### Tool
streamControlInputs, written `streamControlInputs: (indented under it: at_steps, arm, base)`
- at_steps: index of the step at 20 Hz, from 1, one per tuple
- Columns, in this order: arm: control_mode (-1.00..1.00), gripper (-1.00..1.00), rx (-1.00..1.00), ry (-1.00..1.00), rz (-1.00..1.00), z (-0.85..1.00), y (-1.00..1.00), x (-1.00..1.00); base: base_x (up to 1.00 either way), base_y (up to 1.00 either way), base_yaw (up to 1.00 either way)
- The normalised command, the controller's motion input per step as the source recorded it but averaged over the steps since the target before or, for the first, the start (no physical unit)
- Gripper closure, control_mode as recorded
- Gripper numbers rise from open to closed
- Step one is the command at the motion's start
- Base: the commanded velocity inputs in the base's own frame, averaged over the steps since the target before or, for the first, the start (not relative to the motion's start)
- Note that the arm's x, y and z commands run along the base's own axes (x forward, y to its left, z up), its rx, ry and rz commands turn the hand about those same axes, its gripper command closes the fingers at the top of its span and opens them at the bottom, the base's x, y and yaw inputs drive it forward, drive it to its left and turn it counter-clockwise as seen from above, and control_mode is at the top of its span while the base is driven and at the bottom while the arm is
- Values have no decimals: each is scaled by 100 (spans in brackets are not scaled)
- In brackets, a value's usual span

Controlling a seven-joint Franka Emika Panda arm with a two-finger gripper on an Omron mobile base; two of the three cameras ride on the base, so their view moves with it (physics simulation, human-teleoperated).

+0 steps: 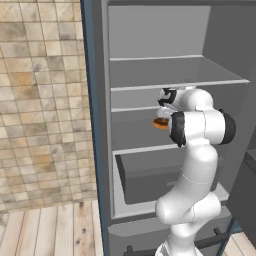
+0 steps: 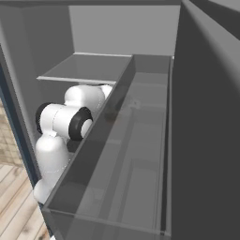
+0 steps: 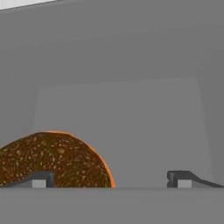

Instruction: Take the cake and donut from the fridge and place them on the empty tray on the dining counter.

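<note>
You see the arm reaching into the open fridge [image 1: 150, 70], at the middle shelf [image 1: 131, 108]. The hand [image 3: 111, 179] is spread wide and holds nothing. In the hand view the donut [image 3: 54, 159] lies on the shelf floor at the left, with the left fingertip [image 3: 39, 179] in front of it. From the left base view an orange edge of the donut shows beside the wrist.

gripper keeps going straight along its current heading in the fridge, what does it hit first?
Probably the donut: it overlaps the left fingertip in the hand view, with the jaws wide open. The centre line of the gripper runs down toward the shelf; depth is unclear.
</note>
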Motion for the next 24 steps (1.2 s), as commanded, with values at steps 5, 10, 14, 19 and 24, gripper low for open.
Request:
streamControlInputs:
  at_steps: [5, 10, 14, 19, 24]
  arm:
    - [-100, -100, 0, 4, 4, -100, 0, -42]
    - [-100, -100, -3, 0, 7, -100, 22, -70]
    - [-100, -100, -17, -15, 15, -100, 81, -100]
    - [-100, -100, -18, -15, 19, -100, 74, -100]
    - [-100, 100, -17, 0, 13, -100, 22, -74]
  base:
    - [0, 0, 0]
    - [0, 0, 0]
    - [0, 0, 0]
    - [0, 0, 0]
    - [0, 0, 0]
